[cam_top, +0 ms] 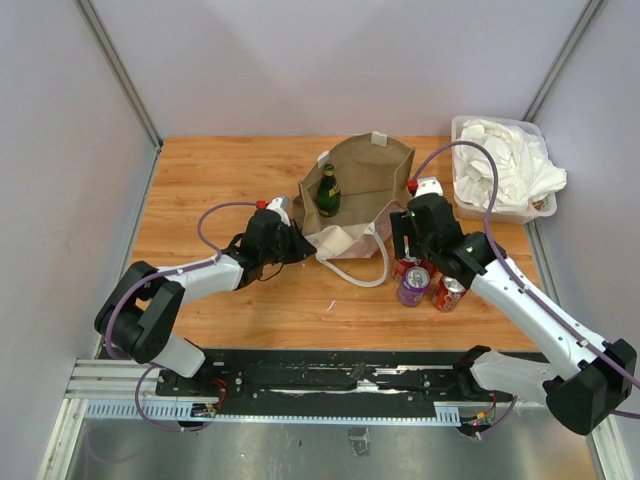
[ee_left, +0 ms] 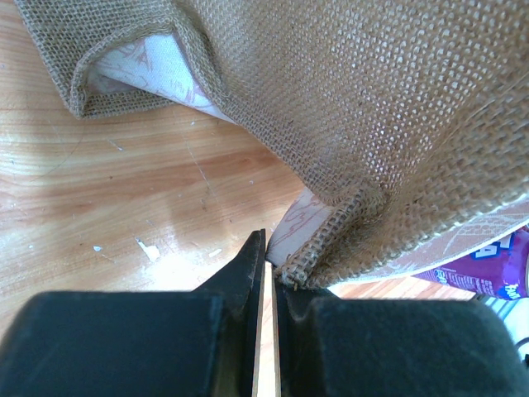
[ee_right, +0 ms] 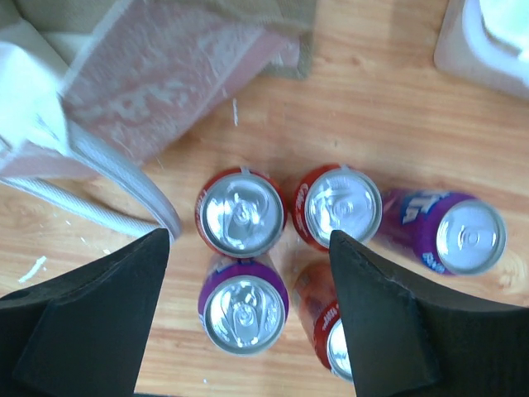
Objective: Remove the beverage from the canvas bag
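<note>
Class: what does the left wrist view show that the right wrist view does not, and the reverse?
Left wrist only: the left gripper, nearly shut beside a corner of brown weave. Right wrist only: the open right gripper, red cans and a white handle. Both: the canvas bag, a purple can, the wooden table.

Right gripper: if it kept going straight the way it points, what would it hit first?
The right gripper, open and pointing down at the table, would most likely meet the upright purple can or the red can beside it, both between its fingers. Which comes first is unclear.
</note>
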Controlling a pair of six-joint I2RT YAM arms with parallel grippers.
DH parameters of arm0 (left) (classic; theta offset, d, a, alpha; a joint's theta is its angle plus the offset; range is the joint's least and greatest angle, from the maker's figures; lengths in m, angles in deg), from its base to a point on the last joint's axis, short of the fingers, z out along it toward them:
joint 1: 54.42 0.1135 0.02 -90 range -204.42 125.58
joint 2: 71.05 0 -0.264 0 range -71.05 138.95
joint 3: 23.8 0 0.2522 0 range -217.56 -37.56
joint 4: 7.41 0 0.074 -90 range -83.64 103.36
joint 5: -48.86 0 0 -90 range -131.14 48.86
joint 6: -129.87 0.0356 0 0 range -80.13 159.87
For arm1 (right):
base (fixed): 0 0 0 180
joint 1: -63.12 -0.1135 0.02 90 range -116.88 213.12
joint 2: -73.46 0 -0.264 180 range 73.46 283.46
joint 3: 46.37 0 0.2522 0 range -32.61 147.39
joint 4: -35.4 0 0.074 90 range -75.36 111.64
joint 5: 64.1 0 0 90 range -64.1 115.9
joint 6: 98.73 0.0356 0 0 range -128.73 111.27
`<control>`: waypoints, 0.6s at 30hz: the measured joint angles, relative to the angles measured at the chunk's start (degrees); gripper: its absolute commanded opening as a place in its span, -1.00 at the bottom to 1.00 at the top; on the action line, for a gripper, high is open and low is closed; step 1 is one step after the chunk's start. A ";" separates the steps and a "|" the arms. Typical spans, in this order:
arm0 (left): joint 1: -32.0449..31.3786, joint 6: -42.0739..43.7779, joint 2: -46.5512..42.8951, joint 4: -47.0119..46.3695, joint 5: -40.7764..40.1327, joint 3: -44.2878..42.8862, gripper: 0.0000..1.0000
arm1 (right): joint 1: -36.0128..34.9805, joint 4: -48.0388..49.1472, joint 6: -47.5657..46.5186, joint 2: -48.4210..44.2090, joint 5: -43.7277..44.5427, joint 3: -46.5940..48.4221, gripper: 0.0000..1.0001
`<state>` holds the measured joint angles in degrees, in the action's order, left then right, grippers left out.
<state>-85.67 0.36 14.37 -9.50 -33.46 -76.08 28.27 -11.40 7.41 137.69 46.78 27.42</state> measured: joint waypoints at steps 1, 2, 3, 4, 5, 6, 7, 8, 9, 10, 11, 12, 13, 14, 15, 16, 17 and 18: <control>0.00 -0.02 0.00 -0.11 0.00 0.04 -0.82 | 0.00 -0.55 0.66 -0.55 0.22 -0.92 0.60; 0.00 -0.11 0.00 -0.24 0.00 0.13 -0.82 | 0.00 -1.25 1.33 -1.05 0.26 -1.86 0.60; 0.00 -0.22 0.00 -0.44 0.00 0.31 -0.82 | 0.00 -1.73 1.90 -1.51 0.26 -2.78 0.59; 0.00 -0.37 0.00 -0.61 0.00 0.50 -0.82 | 0.00 -2.10 2.56 -2.16 0.24 -4.15 0.59; 0.00 -0.44 0.00 -0.81 0.00 0.66 -0.82 | 0.00 -2.43 3.13 -2.62 0.24 -5.20 0.59; 0.00 -0.57 0.00 -0.83 0.00 0.72 -0.82 | 0.00 -2.91 3.63 -3.06 0.17 -6.29 0.59; 0.00 -0.63 0.00 -0.85 0.02 0.72 -0.82 | 0.00 -3.28 4.13 -3.39 0.13 -7.28 0.59; 0.00 -0.66 0.00 -0.87 0.04 0.74 -0.82 | 0.00 -3.52 4.63 -3.63 0.00 -8.04 0.59; 0.00 -0.70 0.00 -0.90 0.04 0.74 -0.82 | 0.00 -3.98 5.14 -3.78 -0.20 -8.72 0.59; 0.00 -0.79 0.00 -0.92 0.07 0.72 -0.82 | 0.00 -4.37 5.51 -3.82 -0.39 -9.16 0.60; 0.00 -0.83 0.00 -0.92 0.04 0.74 -0.82 | 0.00 -4.76 5.97 -3.85 -0.79 -9.49 0.61; 0.00 -0.83 0.00 -0.92 0.07 0.74 -0.82 | 0.00 -4.85 6.27 -3.87 -1.03 -9.66 0.61; 0.00 -0.83 0.00 -0.94 0.07 0.74 -0.82 | -0.02 -4.92 6.51 -3.91 -1.36 -9.86 0.61; 0.00 -0.83 0.00 -0.96 0.04 0.79 -0.82 | -0.02 -4.96 6.69 -3.98 -1.46 -9.99 0.61; 0.00 -0.85 0.00 -1.05 0.04 0.87 -0.82 | -0.04 -5.01 6.84 -4.04 -1.66 -10.14 0.61; 0.00 -0.87 0.00 -1.20 0.07 0.96 -0.82 | -0.04 -5.03 6.97 -4.09 -1.86 -10.25 0.61; 0.00 -0.90 0.00 -1.25 0.07 1.01 -0.82 | -0.07 -5.01 7.04 -4.09 -2.01 -10.29 0.61; 0.00 -0.90 0.00 -1.29 0.07 1.01 -0.82 | -0.07 -4.98 7.10 -4.09 -2.21 -10.38 0.59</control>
<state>-85.67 -0.53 14.37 -10.79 -33.40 -75.07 28.21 -16.38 14.52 133.60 44.57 17.04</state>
